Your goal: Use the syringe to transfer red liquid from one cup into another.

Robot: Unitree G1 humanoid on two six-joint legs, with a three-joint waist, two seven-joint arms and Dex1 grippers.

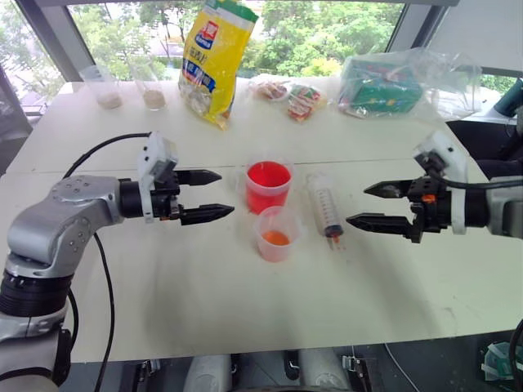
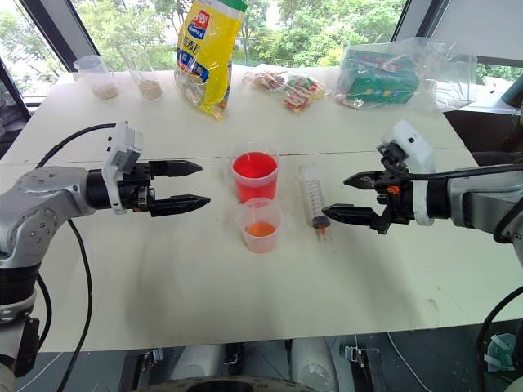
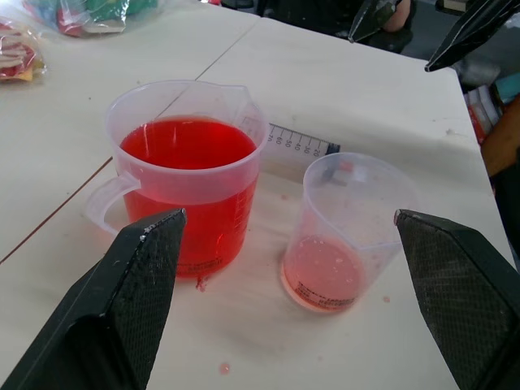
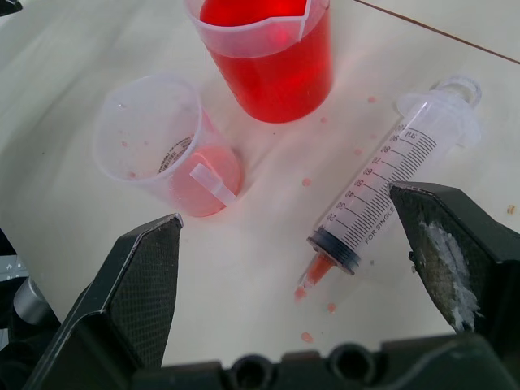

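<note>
**Between both end effectors: cups and syringe on the desk, nothing held**

Between my two end effectors sit all the task pieces, resting on the white desk (image 1: 163,294). My left end effector (image 1: 214,195) hovers with its fingers spread wide and empty, pointing across at the taller cup (image 1: 268,186), which is full of red liquid (image 3: 188,144). Just beside that cup, nearer to me and a little beyond the left fingertips, stands the shorter cup (image 1: 276,233) with a thin orange-red layer at its bottom. My right end effector (image 1: 376,204) is also fully spread and grips nothing. The syringe (image 1: 324,204) lies flat just ahead of its fingertips, between them and the two cups, its red-orange nozzle toward me and its plunger end away. Small red drops dot the desk around the nozzle. Well beyond both end effectors, a yellow bag (image 1: 214,59) stands at the far edge.
</note>
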